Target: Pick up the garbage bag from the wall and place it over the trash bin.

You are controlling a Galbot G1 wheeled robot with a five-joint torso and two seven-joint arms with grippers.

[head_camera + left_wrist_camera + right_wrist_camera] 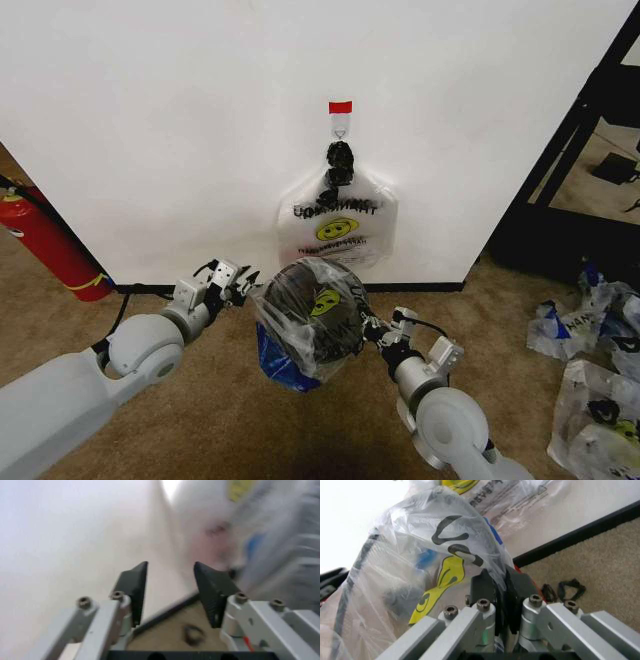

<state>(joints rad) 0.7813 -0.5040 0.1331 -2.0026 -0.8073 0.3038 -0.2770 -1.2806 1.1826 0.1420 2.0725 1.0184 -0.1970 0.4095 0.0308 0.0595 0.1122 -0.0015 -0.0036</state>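
Placement step: the garbage bag (312, 325) is draped over the trash bin (318, 300) below the wall (180, 120). The right pincer (501, 600) pinches its film; the left pincer (170, 588) stands spread, just beside it. Next, probably, tugging the rim down evenly.

1. Carpet floor (200, 430): tan, short pile, meeting the white wall at a black baseboard (420, 287).
2. Red fire extinguisher (50, 245): base on the carpet at far left, standing upright beside the wall.
3. Crumpled clear plastic bags (595, 360): lying in a loose heap on the carpet at far right, some with blue patches.
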